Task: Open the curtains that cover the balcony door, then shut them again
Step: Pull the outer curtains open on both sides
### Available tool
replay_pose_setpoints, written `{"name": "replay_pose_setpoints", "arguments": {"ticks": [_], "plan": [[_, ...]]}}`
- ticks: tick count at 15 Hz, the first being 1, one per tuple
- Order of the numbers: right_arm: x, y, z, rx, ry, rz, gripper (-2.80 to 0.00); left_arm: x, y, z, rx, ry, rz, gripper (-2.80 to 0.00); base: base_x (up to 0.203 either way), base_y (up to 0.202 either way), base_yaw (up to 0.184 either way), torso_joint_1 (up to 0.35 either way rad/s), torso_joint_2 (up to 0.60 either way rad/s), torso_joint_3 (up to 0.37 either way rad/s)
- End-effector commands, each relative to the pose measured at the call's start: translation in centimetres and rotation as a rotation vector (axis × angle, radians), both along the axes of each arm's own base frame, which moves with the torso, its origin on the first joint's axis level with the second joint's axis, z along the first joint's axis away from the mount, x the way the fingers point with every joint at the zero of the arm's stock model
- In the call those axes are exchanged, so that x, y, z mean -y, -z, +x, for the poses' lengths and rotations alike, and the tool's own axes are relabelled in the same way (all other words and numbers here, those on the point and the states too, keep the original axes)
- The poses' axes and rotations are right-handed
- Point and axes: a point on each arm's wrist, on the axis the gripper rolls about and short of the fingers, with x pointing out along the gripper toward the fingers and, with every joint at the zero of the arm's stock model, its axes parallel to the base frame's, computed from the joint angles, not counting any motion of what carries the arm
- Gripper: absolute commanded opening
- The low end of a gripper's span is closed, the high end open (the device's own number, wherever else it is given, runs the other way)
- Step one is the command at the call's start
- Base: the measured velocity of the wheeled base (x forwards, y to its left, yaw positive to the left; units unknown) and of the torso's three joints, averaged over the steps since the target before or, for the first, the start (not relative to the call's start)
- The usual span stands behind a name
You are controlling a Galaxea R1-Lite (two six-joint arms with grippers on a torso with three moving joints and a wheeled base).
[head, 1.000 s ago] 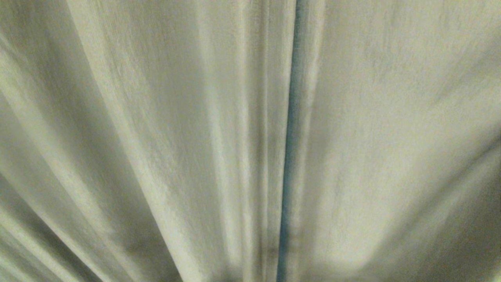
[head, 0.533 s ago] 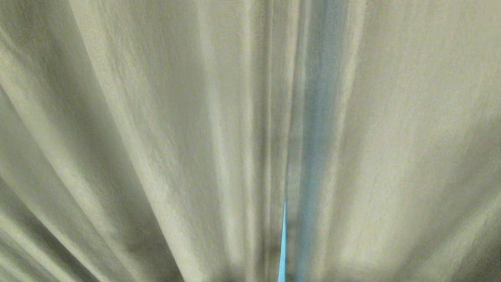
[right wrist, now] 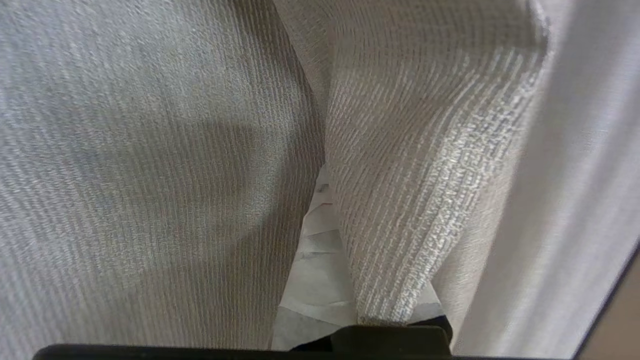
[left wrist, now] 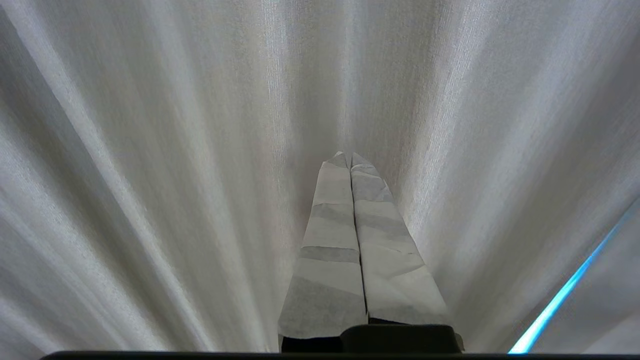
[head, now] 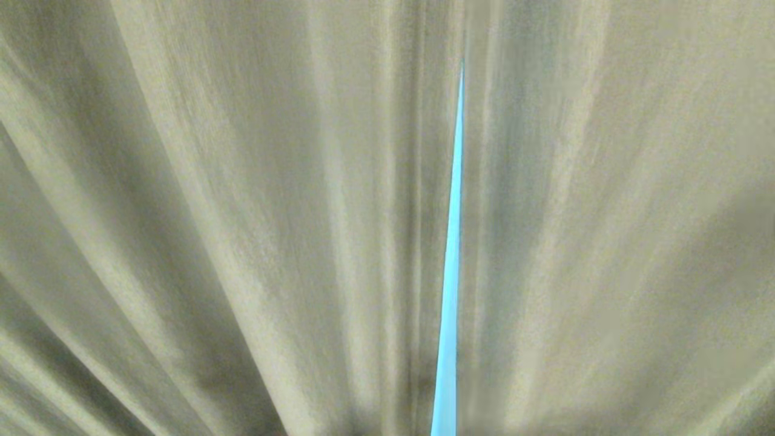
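Place type unclear: only pleated beige curtains (head: 242, 212) fill view, bright slit (head: 451, 272) between panels.

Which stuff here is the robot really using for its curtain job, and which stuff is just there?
For the job:
- the curtains, with a thin bright gap between the two halves
- right gripper, shut and tucked into the folds of the cloth

Just there:
- left gripper, shut, pointing at the cloth, holding nothing
- nothing else shows
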Motion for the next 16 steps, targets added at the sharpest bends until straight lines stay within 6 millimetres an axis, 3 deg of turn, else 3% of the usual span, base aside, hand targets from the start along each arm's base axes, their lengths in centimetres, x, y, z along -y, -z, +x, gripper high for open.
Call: {"name": "replay_pose_setpoints", "arguments": {"ticks": [1,10,16], "plan": [[2.4,0.6,-0.3,-0.011,0.037,0.017,-2.8,0.0,0.0,0.0,0.001,0.0,-0.002,-2.8,0.0,0.0,0.0,0.0,0.0,0.0],[7.0,1.4,-3.6,-0.005,0.12,0.015,-2.8,0.0,0.0,0.0,0.001,0.0,-0.002,-2.8,0.0,0.0,0.0,0.0,0.0,0.0],[6.4,0.8,-3.9,-0.004,0.09,-0.008,-2.8,0.0,0.0,0.0,0.001,0.001,0.0,-2.8,0.0,0.0,0.0,0.0,0.0,0.0]]}}
